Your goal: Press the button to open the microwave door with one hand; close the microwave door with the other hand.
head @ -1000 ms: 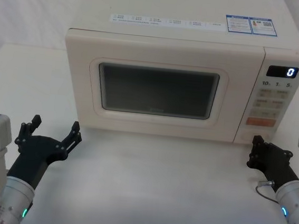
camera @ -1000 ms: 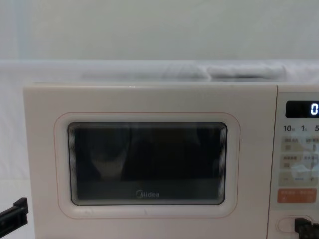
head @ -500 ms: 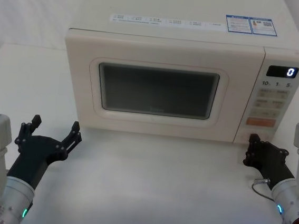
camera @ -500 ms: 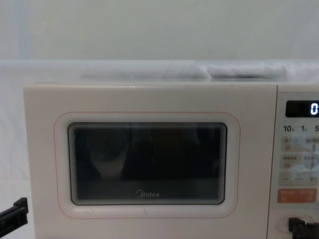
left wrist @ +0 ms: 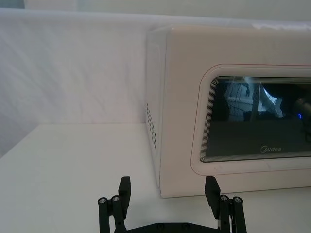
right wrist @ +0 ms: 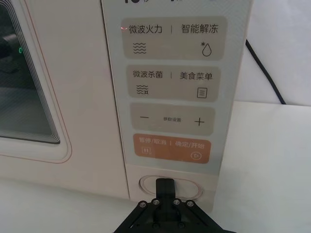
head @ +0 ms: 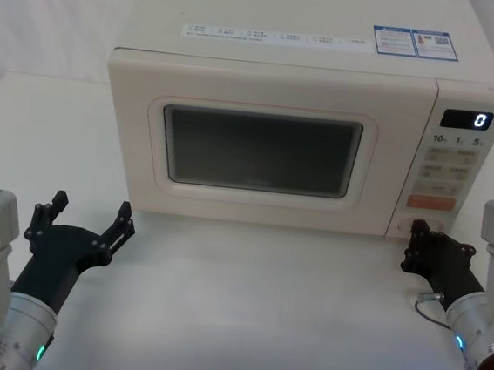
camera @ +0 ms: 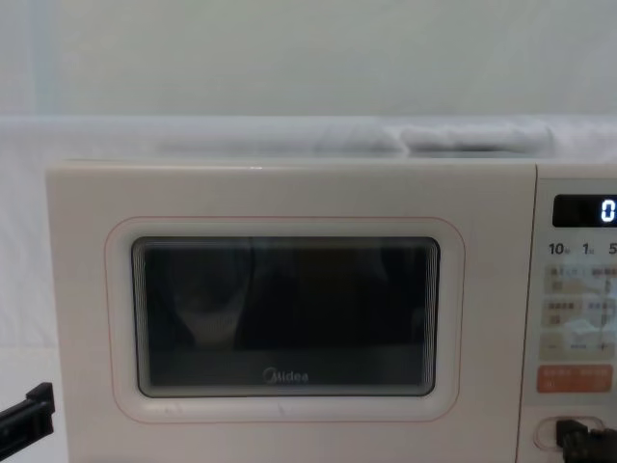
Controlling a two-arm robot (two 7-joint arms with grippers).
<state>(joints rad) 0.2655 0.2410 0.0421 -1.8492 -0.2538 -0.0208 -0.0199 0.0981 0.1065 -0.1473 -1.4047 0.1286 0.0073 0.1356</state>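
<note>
Cream plastic, wide and pill-shaped with a thin outline, the button (right wrist: 167, 185) is sitting at the foot of the control panel (right wrist: 175, 92), directly beneath the orange rectangular key (right wrist: 171, 148). The right gripper (right wrist: 164, 186), black and two-fingered, is pointing its tip square at the middle of that button, with its fingers drawn together into a single narrow point and nothing held between them; that closed shape looks chosen so the tip can push like one fingertip. From the head view the right gripper (head: 418, 239) is sitting low against the front of the panel, though contact with the button cannot be confirmed. The large cream microwave door (head: 260, 150), with its dark rounded window and pink outline, is lying flush and shut, so the press does not yet appear to have released it. The left gripper (head: 84, 217) is waiting above the white table (head: 253, 308), ahead of the door's left corner and apart from it, with its fingers spread wide and empty, probably placed to meet the door once it swings out and to push it shut.
</note>
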